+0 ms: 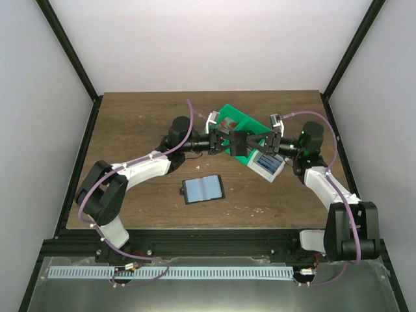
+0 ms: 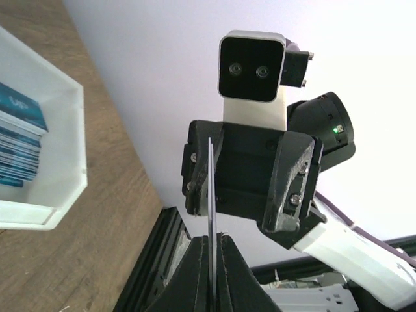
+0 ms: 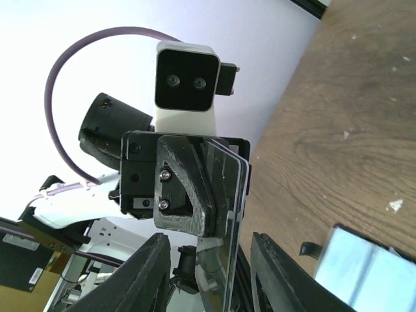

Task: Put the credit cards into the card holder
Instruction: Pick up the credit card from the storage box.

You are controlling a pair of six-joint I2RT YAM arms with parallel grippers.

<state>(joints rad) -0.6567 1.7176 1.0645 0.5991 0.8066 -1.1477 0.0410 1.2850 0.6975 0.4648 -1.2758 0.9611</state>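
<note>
Mid-handover above the table (image 1: 130,123), the left claw (image 2: 210,242) pinched a card (image 2: 210,182) edge-on, the right claw (image 3: 211,242) spread around it, likely needing to close next, then carry it to the open holder (image 1: 203,188).

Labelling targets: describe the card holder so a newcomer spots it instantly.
On the brown wooden table, look in front of the green bin and white bin, toward the near edge. The card holder lies alone there, opened flat: dark rim, greyish-blue lining, no walls unlike the bins.
</note>
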